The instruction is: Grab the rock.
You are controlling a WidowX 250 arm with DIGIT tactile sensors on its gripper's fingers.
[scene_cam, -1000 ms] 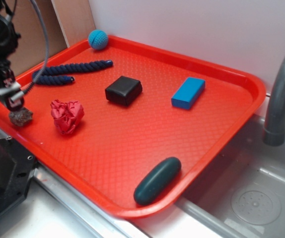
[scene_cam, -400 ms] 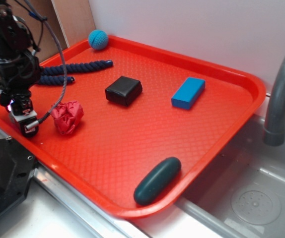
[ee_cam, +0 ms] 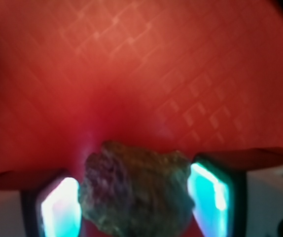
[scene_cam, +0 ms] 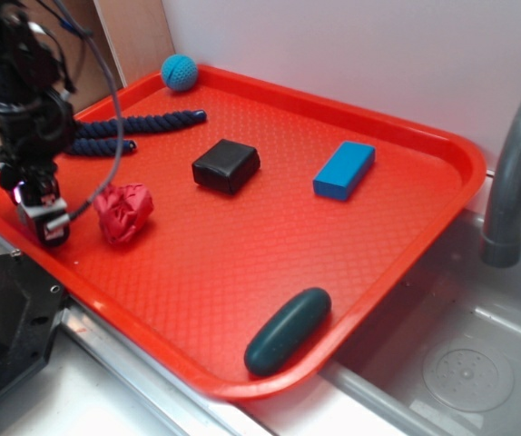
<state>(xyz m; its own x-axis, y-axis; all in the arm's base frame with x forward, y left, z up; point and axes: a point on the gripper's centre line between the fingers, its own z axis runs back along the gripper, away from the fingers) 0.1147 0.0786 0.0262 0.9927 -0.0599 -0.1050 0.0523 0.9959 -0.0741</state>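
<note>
Since a moment ago, the gripper (scene_cam: 44, 227) has shifted only slightly, sitting low at the tray's (scene_cam: 442, 145) left edge beside the red paper wad (scene_cam: 122, 213). Up close, the rock (ee_cam: 134, 195) sits between both fingers (ee_cam: 210, 195), which press against its sides. A black block (scene_cam: 226, 165) lies near the tray's centre.

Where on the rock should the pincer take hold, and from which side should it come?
Grip the rock across its wide middle, coming straight down from above, probably. It is lumpy and lies low on the tray, so only its flanks offer purchase. The pincer already straddles it, one finger at each flank; both are gripping it.
</note>
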